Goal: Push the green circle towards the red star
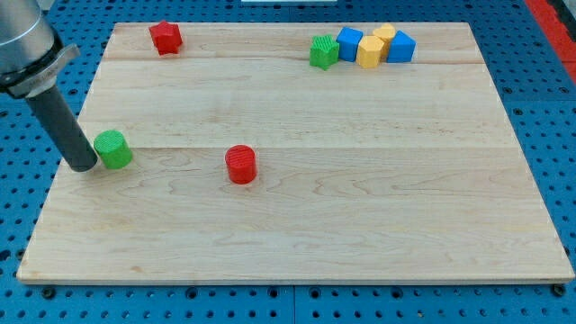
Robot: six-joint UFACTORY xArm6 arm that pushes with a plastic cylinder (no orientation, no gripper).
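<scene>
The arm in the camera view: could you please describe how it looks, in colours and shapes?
A straight, round, dark rod, black to charcoal, with a dull sheen, hangs from a wider grey cylindrical housing with a flared collar at the view's top left. My tip is the rod's plain blunt end. No cables, markings or hand show.

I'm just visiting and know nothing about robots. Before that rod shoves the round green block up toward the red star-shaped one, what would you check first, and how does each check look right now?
1. My tip beside the green circle block: ok, it sits right at the block's left side in the view.
2. Actual contact: cannot tell.
3. Red star block in sight: ok, near the wooden board's top left.
4. Push line: not ok; the star lies toward the view's top, but my tip is left of the circle, not below it.
5. Path between them: ok, no block in it.
6. Red cylinder block: ok, off to the right of the path.
</scene>
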